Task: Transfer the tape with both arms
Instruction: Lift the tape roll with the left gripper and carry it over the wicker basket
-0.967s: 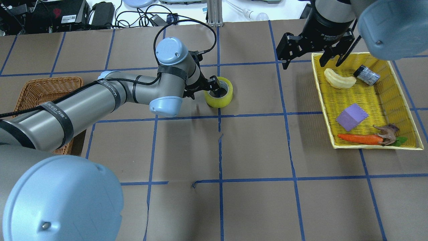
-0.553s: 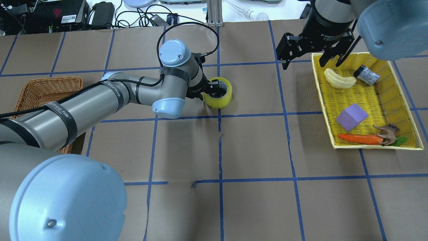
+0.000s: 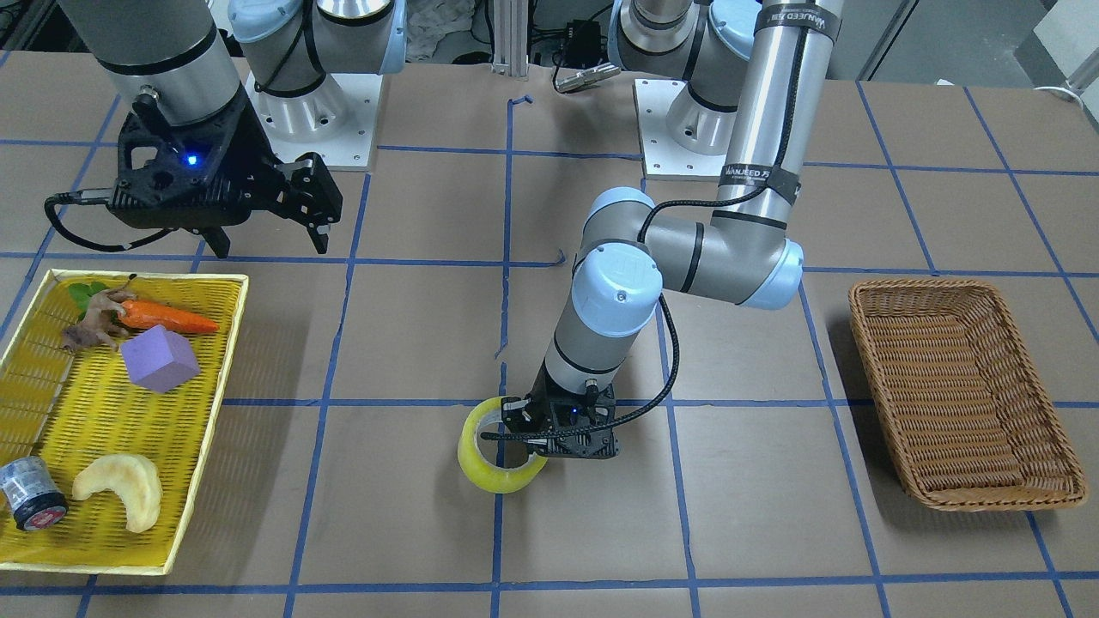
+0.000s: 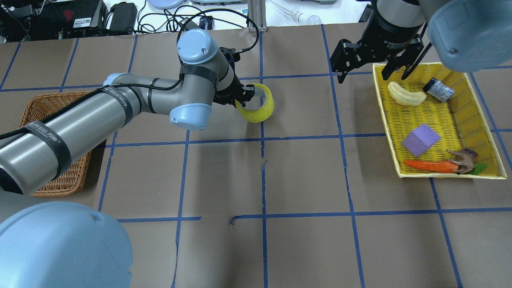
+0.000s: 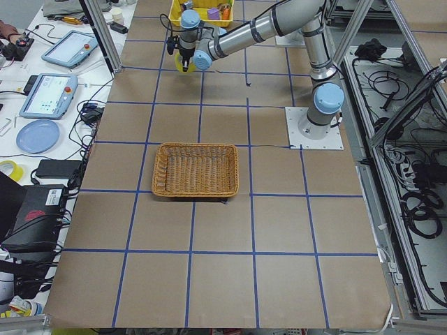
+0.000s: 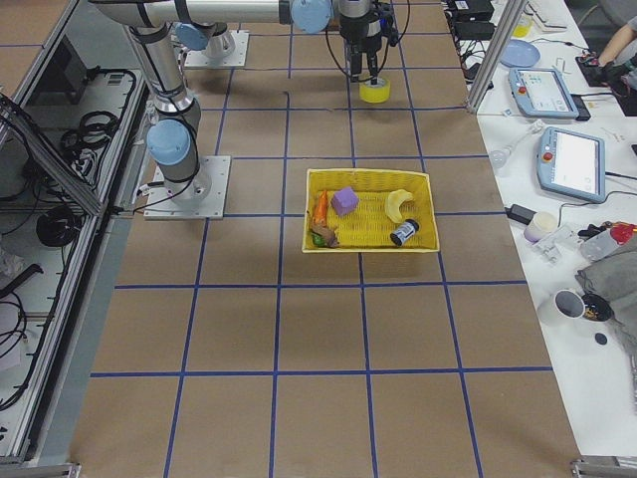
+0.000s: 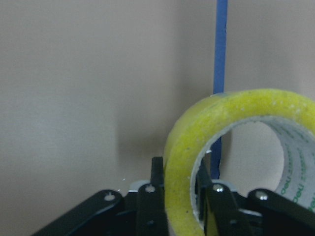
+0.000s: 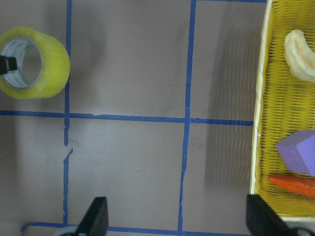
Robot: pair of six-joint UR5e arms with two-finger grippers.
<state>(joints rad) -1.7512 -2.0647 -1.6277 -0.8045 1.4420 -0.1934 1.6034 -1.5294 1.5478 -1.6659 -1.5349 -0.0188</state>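
Note:
The yellow tape roll [image 4: 262, 110] hangs tilted just above the brown table near its middle. My left gripper [image 4: 242, 96] is shut on the tape's wall, one finger inside the core and one outside. The left wrist view shows the tape [image 7: 197, 142] clamped between the fingers of the left gripper [image 7: 182, 196]. The front view shows the tape [image 3: 489, 468] and the left gripper [image 3: 532, 429]. My right gripper [image 4: 364, 74] is open and empty, up in the air beside the yellow tray's far left corner. In its wrist view the tape [image 8: 47, 64] is at the top left.
A yellow tray [image 4: 384, 120] at the right holds a purple block [image 4: 421, 139], a carrot [image 4: 430, 166], a toy animal, a pale curved piece [image 4: 406, 95] and a small dark cylinder [image 4: 439, 89]. A wicker basket [image 4: 52, 104] stands at the left, under the left arm.
My left gripper has closed on the tape's wall and raised it off the table, tilting it and drawing it slightly back and left. The right arm has not moved.

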